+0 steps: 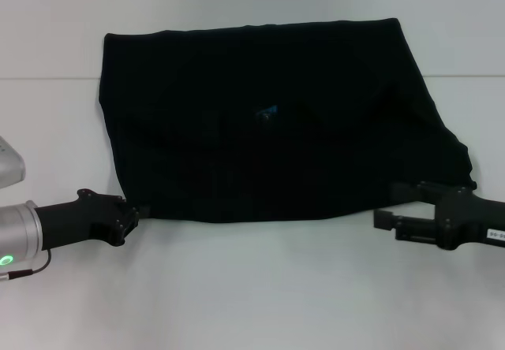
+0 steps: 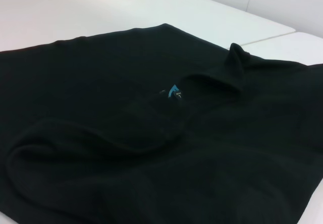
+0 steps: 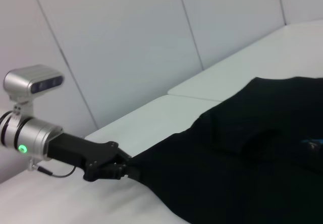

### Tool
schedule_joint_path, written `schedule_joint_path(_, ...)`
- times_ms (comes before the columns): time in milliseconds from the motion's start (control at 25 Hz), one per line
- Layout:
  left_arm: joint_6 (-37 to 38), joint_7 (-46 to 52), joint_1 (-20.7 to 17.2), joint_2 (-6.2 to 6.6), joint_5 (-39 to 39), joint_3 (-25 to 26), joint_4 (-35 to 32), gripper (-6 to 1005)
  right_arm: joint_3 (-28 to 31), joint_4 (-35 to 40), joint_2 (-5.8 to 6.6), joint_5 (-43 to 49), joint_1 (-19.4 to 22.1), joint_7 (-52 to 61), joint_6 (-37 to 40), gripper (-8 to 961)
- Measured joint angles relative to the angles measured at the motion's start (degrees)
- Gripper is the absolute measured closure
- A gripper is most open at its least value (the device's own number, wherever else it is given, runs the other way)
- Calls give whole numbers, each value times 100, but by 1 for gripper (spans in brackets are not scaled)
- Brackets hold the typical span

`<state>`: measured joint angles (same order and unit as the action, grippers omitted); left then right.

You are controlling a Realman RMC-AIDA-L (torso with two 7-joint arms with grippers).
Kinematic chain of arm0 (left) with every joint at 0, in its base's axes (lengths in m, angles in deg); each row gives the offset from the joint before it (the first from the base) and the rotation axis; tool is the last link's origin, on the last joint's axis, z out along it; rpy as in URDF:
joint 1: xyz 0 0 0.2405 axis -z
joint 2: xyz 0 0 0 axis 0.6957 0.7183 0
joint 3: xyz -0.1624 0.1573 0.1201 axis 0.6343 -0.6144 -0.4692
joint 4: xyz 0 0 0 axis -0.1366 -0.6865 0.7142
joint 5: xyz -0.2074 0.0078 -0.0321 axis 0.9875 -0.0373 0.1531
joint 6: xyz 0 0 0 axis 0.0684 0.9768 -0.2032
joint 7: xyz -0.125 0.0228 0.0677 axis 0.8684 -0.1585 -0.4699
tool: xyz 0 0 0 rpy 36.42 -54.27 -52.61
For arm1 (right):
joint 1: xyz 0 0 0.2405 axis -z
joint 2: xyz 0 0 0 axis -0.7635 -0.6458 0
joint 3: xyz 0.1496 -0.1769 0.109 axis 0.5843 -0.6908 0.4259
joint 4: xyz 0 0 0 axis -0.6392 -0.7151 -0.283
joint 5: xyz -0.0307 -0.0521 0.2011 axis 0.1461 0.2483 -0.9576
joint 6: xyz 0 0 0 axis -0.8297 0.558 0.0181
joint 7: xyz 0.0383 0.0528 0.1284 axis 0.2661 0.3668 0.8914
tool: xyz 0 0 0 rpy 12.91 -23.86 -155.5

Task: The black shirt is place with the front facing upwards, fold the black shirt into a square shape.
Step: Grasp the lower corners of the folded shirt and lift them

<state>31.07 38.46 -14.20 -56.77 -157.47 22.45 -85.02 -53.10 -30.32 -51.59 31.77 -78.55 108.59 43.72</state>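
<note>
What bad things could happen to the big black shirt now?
The left end effector sits at one near corner of the large black cloth T-shirt, the right end effector at the other. If either grip is shallow, a corner might slip free. The right side already lies crooked, so the square might end up lopsided on the white table.

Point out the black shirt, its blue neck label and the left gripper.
black shirt (image 1: 237,90): head view, on the upper flat cloth.
blue neck label (image 2: 174,91): left wrist view, on the label's middle.
left gripper (image 1: 140,210): head view, at the fingertips by the shirt's near left corner.
</note>
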Motion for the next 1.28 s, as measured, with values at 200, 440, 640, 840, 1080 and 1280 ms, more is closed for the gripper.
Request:
schedule_joint_path(200,181,14,0,41,24,1,5,971,0,356,319,299,-92,1529,-68,111)
schedule_joint_path(440,421,83,0,112,43,41,6,971,-1,1284,877,1991,-615,4651,-36,113)
schedule_joint_path(640,602,159,4,156,45,50,6,972,-2,1430,1153,3300,-1192,6098,77,115)
schedule_joint_path(840,759,277,12,219,45,45,28,972,-2,1288,1000,4103,-1624,6342,-433,116)
schedule_joint_path(1080,1005,391,-1,331,29,46,63,972,-2,786,853,4130,-1826,6213,-1212,115)
schedule_joint_path(1280,1081,421,-19,367,45,49,86,971,-1,514,691,4116,-1868,6041,-1689,116)
